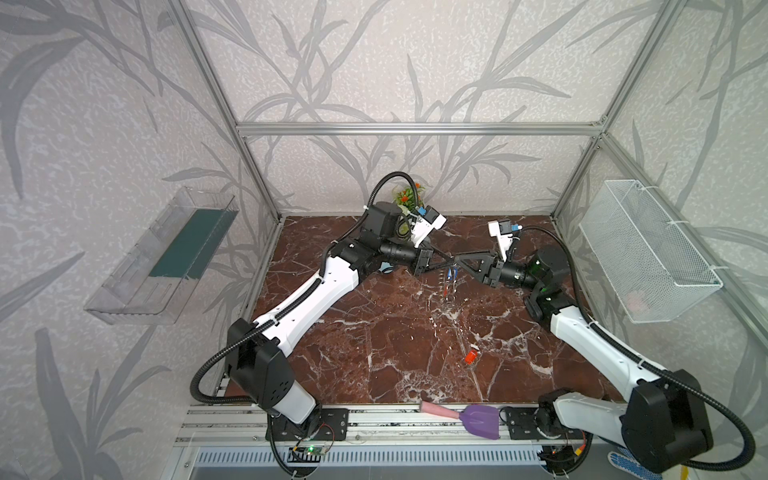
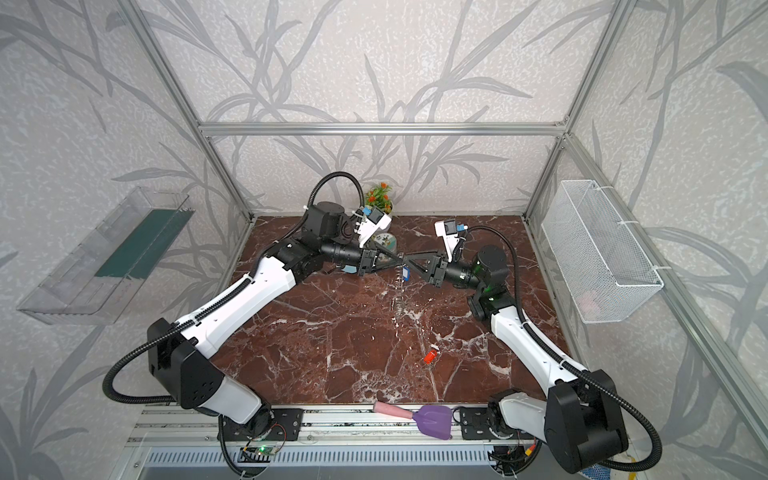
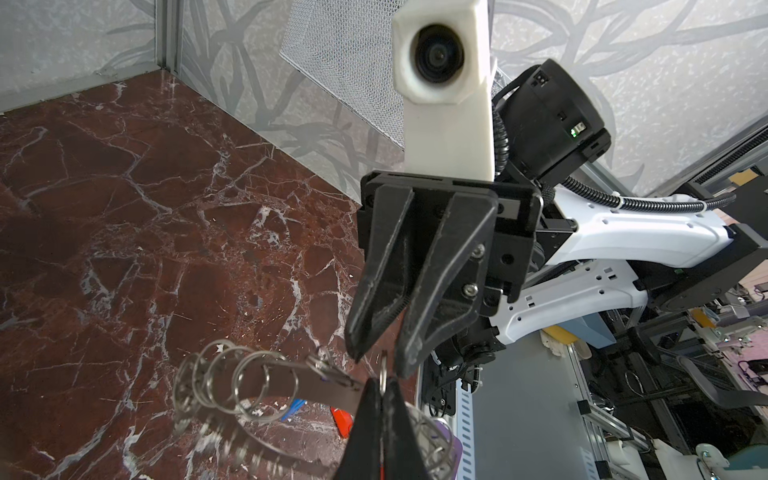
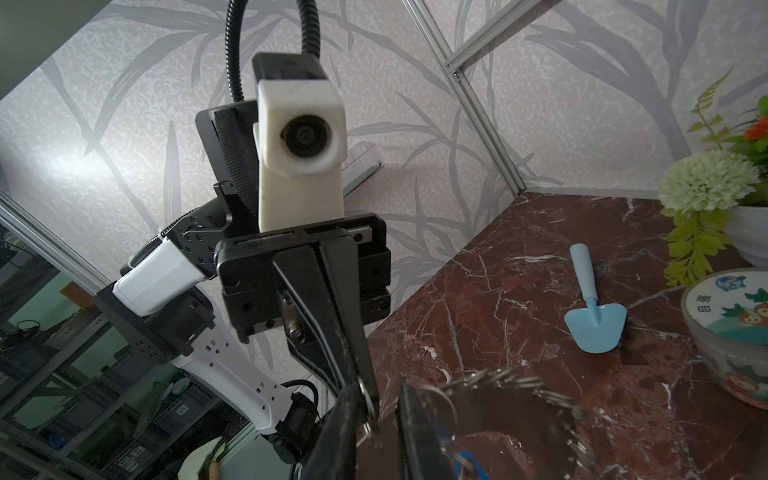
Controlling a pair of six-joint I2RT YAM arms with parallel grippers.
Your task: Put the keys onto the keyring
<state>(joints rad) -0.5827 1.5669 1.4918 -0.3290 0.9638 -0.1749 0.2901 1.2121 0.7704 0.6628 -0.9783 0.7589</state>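
Left tool point(image 4: 368, 411) clamped on the airborne keyring point(image 3: 291, 380), right tool point(image 3: 380, 360) slightly agape astride one split ring point(image 3: 385, 370).

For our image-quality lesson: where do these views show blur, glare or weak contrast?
Left wrist view: the keyring smears into blur at its nearer rings. Right wrist view: a bright patch glares on the wall, and the near keyring is dark and soft. Both top views: the keyring barely stands out from the veined tabletop.
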